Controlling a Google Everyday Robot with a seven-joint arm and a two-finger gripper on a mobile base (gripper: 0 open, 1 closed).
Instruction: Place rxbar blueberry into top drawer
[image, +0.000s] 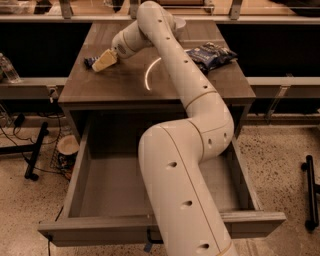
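The rxbar blueberry (89, 62), a small dark blue bar, lies on the far left of the brown cabinet top (115, 87). Only its left end shows; the rest is hidden under my gripper (104, 61). The gripper is down on the bar, reaching from the right. My white arm (185, 150) runs from the front over the top drawer and the cabinet top. The top drawer (75, 175) is pulled wide out below, with a plain grey inside. The arm hides part of its middle and most of its black handle.
A crinkled blue-and-white bag (212, 54) lies on the right of the cabinet top. A clear bottle (7, 67) stands on a ledge at the far left. A black stand leg (35, 152) and a pale bowl (67, 145) are on the floor left of the drawer. Another black stand (311, 192) is at the right.
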